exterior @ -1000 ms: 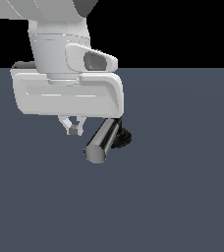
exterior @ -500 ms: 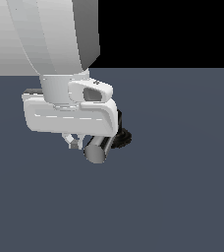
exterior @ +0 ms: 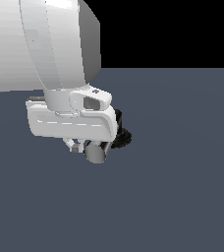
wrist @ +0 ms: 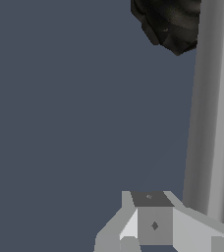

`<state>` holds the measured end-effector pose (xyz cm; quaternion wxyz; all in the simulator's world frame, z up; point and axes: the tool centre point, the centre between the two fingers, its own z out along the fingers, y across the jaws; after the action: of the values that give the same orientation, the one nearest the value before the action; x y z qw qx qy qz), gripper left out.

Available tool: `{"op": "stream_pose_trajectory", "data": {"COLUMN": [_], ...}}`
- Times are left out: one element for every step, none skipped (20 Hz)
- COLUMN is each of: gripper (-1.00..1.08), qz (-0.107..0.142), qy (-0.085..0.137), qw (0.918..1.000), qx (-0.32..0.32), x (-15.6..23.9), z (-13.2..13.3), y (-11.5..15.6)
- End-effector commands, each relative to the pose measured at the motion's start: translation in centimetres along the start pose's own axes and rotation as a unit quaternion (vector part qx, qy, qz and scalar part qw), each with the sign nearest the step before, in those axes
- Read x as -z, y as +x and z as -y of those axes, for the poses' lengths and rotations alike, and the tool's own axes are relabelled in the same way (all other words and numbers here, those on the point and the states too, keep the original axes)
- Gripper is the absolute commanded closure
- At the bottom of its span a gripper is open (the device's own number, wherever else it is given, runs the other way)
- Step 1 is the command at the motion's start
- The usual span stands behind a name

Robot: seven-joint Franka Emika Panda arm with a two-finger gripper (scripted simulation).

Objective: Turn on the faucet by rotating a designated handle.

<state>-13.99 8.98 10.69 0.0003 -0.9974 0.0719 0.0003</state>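
Now: jaws' spread cannot be told, gripper [exterior: 84,146] in plain view below white arm, left of centre in exterior view | one finger [wrist: 154,224] just beside handle [exterior: 95,152], contact unclear | handle's round end faces camera | faucet [exterior: 121,138] black base peeks right of gripper | grey tabletop [exterior: 182,187].

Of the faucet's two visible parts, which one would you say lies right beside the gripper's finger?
The shiny silver-grey cylindrical handle: it runs alongside the white finger, whereas the black ribbed round base sits farther off.
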Motion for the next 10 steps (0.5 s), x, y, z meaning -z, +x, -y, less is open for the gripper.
{"op": "stream_pose_trajectory", "data": {"gripper": [1.08, 1.08, 1.08, 1.08, 1.08, 1.08, 1.08, 1.08, 1.08, 1.08], "qz": [0.000, 0.000, 0.000, 0.000, 0.000, 0.000, 0.000, 0.000, 0.000, 0.000], "qy": [0.000, 0.000, 0.000, 0.000, 0.000, 0.000, 0.000, 0.000, 0.000, 0.000], "qw": [1.0000, 1.0000, 1.0000, 1.0000, 1.0000, 1.0000, 1.0000, 1.0000, 1.0000, 1.0000], "qx": [0.000, 0.000, 0.000, 0.000, 0.000, 0.000, 0.000, 0.000, 0.000, 0.000], "x": [0.0, 0.0, 0.0, 0.0, 0.0, 0.0, 0.0, 0.0, 0.0, 0.0], "z": [0.0, 0.0, 0.0, 0.0, -0.4, -0.9, -1.4, -1.8, -2.3, -2.7], "y": [0.1, 0.1, 0.1, 0.0, 0.1, 0.1, 0.1, 0.2, 0.2, 0.2]}}
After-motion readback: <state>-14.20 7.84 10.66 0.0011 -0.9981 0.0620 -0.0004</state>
